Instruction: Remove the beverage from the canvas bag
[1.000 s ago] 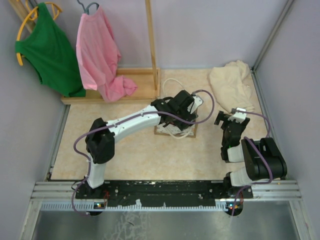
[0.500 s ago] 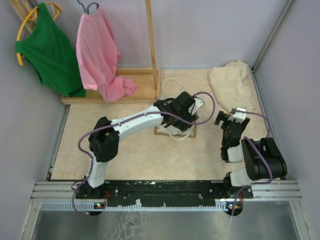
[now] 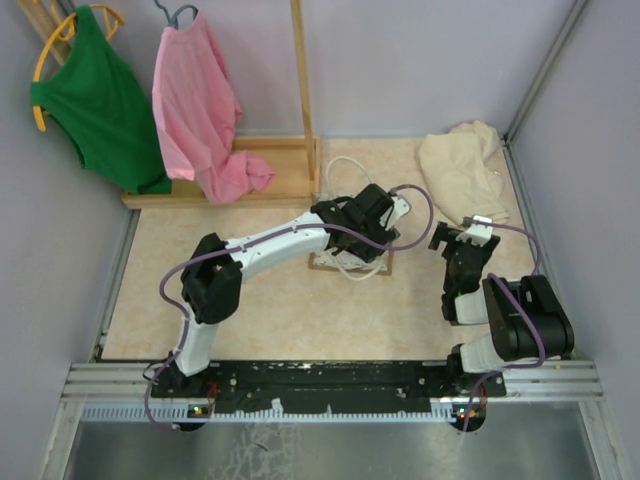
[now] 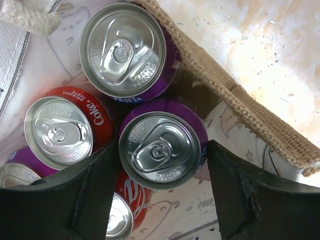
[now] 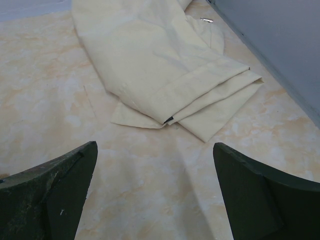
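The canvas bag (image 3: 342, 264) stands mid-table with a white rope handle (image 3: 344, 166) lying behind it. In the left wrist view its burlap rim (image 4: 235, 95) and printed lining surround several upright cans. A purple Fanta can (image 4: 161, 149) sits between my left fingers. A second purple can (image 4: 123, 50) and a red Coke can (image 4: 60, 132) stand beside it. My left gripper (image 4: 162, 152) reaches down into the bag (image 3: 366, 222), open, its left finger against the can and its right finger a sliver off. My right gripper (image 5: 155, 155) is open and empty above the table (image 3: 462, 236).
A plain cream cloth (image 3: 460, 170) lies at the back right, just ahead of my right gripper (image 5: 165, 65). A wooden rack (image 3: 300, 100) at the back left holds a pink garment (image 3: 200, 110) and a green one (image 3: 95, 100). Grey walls close in both sides.
My left arm has pushed forward and its gripper has sunk deeper into the bag. The right arm has not moved.
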Controlling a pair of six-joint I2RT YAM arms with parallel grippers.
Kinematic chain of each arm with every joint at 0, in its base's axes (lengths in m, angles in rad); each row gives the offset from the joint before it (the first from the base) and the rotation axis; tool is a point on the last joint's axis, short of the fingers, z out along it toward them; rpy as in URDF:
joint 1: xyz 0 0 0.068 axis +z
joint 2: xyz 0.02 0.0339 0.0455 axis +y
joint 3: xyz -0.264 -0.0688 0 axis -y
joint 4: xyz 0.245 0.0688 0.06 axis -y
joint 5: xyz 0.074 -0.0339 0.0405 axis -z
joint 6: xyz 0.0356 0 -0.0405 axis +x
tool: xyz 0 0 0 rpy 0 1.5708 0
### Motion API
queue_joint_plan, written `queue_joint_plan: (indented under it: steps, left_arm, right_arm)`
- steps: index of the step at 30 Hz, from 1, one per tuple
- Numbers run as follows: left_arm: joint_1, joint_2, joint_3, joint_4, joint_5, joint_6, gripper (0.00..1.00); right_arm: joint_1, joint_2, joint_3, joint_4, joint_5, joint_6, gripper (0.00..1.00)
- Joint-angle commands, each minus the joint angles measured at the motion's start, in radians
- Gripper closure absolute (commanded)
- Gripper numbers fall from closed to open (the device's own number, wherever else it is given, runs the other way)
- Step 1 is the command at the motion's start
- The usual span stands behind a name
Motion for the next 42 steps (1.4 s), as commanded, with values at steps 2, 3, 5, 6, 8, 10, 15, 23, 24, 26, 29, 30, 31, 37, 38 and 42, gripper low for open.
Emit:
queue_joint_plan:
  steps: [2, 3, 5, 6, 8, 10, 15, 23, 24, 26, 29, 30, 31, 37, 38, 42]
  left_arm:
    - [0.009, 0.068, 0.010, 0.042, 0.008, 0.015, 0.28]
    - [0.010, 0.070, 0.009, 0.044, 0.008, 0.016, 0.29]
    - [0.013, 0.076, 0.008, 0.043, 0.013, 0.015, 0.30]
    - [0.013, 0.080, 0.008, 0.042, 0.015, 0.015, 0.31]
    - [0.016, 0.086, 0.009, 0.035, 0.018, 0.010, 0.32]
    - [0.019, 0.094, 0.010, 0.026, 0.023, 0.006, 0.33]
    - [0.022, 0.124, 0.041, -0.030, 0.032, -0.007, 0.27]
    - [0.021, 0.104, 0.024, -0.017, 0.025, -0.007, 0.05]
    - [0.022, 0.098, 0.019, -0.012, 0.024, -0.005, 0.05]
    - [0.021, 0.093, 0.012, 0.000, 0.022, -0.003, 0.05]
    - [0.022, 0.087, 0.009, 0.010, 0.017, -0.003, 0.08]
    - [0.022, 0.085, 0.007, 0.014, 0.016, -0.003, 0.11]
    - [0.022, 0.083, 0.005, 0.019, 0.016, -0.002, 0.15]
    - [0.021, 0.064, -0.002, 0.040, 0.020, 0.009, 0.75]
    - [0.021, 0.061, -0.002, 0.041, 0.019, 0.011, 0.83]
    - [0.021, 0.049, -0.002, 0.031, 0.009, 0.012, 1.00]
  right_arm:
    - [0.009, 0.003, 0.014, 0.043, 0.017, -0.010, 0.01]
    - [0.009, 0.002, 0.013, 0.043, 0.018, -0.010, 0.01]
    - [0.009, 0.002, 0.014, 0.043, 0.018, -0.012, 0.01]
    - [0.009, 0.002, 0.014, 0.043, 0.017, -0.012, 0.01]
    - [0.009, 0.002, 0.013, 0.043, 0.017, -0.011, 0.01]
    - [0.009, 0.002, 0.014, 0.044, 0.018, -0.010, 0.01]
    - [0.009, 0.002, 0.014, 0.043, 0.018, -0.012, 0.01]
    - [0.009, 0.002, 0.014, 0.043, 0.018, -0.011, 0.01]
    - [0.009, 0.002, 0.013, 0.043, 0.018, -0.010, 0.01]
    - [0.009, 0.002, 0.014, 0.042, 0.017, -0.012, 0.01]
    - [0.009, 0.003, 0.014, 0.043, 0.017, -0.011, 0.01]
    - [0.008, 0.002, 0.014, 0.043, 0.018, -0.010, 0.01]
    - [0.009, 0.002, 0.014, 0.043, 0.018, -0.010, 0.01]
    - [0.009, 0.002, 0.014, 0.043, 0.018, -0.011, 0.01]
    - [0.009, 0.002, 0.014, 0.043, 0.018, -0.011, 0.01]
    - [0.009, 0.002, 0.014, 0.044, 0.018, -0.011, 0.01]
